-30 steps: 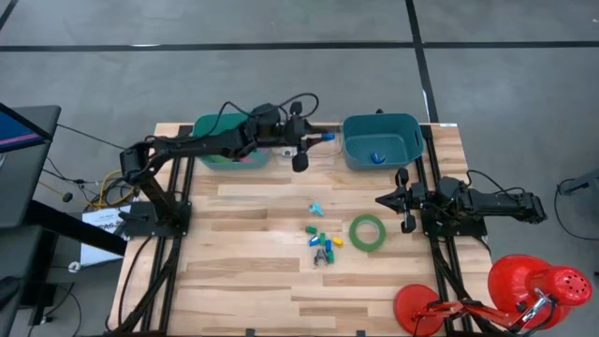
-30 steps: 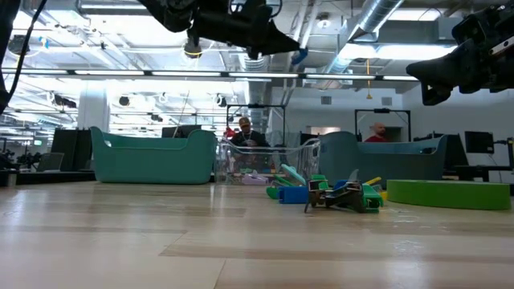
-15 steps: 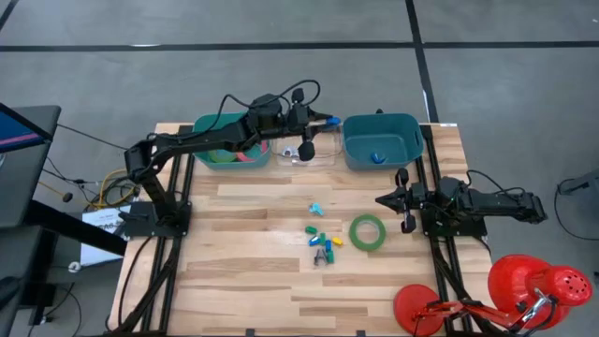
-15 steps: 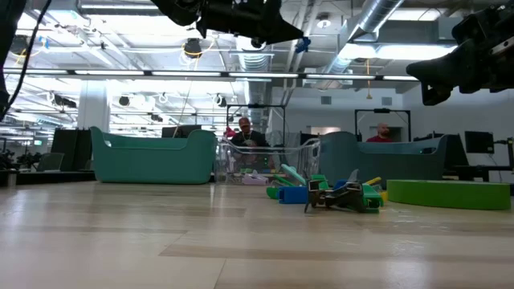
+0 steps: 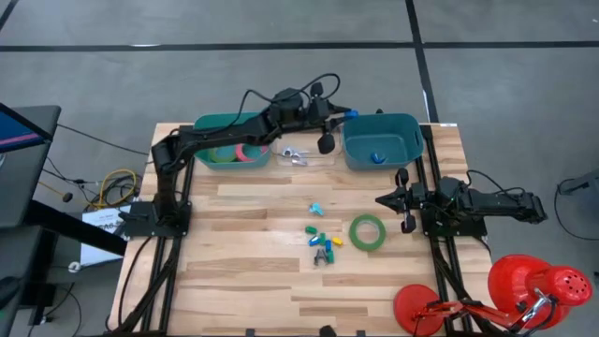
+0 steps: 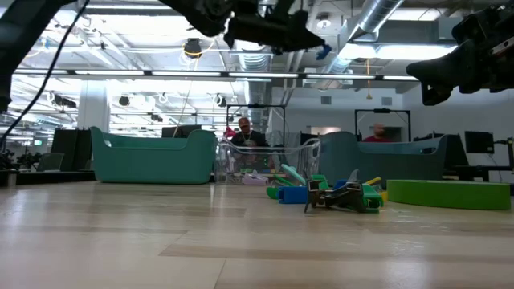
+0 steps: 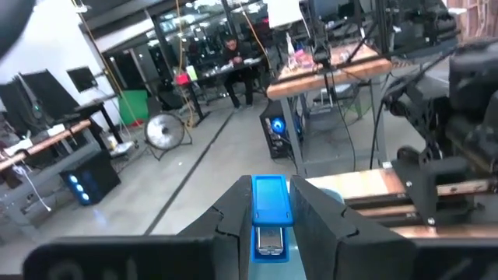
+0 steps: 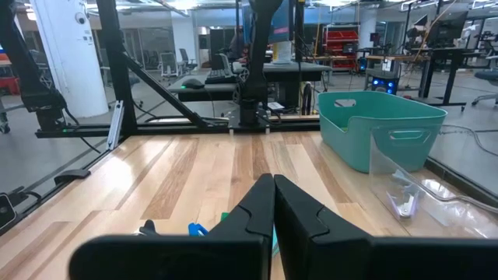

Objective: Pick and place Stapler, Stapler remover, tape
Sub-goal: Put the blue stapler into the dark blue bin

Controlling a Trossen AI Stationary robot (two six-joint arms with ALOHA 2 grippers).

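My left gripper (image 5: 343,114) reaches level along the table's far edge, high over the gap between the clear tray (image 5: 304,154) and the right teal bin (image 5: 381,140). It is shut on a small blue stapler (image 7: 271,204). A green tape roll (image 5: 368,231) lies flat on the table. Beside it sits a cluster of small coloured pieces (image 5: 323,239) with a dark clawed stapler remover (image 6: 321,197) at its near end. A pinkish red tape roll (image 5: 241,153) lies in the left teal bin (image 5: 211,126). My right gripper (image 8: 273,194) waits shut at the table's right side. My left gripper pinches the blue stapler by its two long sides (image 7: 270,225) between its two fingers (image 7: 233,222). The fingers are level and point toward the table's right, lying along the stapler. Its front end (image 6: 323,50) sticks out past the fingertips. The stapler is lifted well clear of the table.
The right teal bin holds a small blue piece (image 5: 377,157). A silvery piece (image 5: 295,156) lies in the clear tray. Red round things (image 5: 524,285) stand off the table's near right corner. Bare wood (image 5: 234,271) spreads over the near left part of the table.
My left gripper has carried the blue stapler toward the table's right and far edges and a little up. It went from above the clear tray toward the right teal bin and stayed shut on the stapler. The stapler has stayed level.
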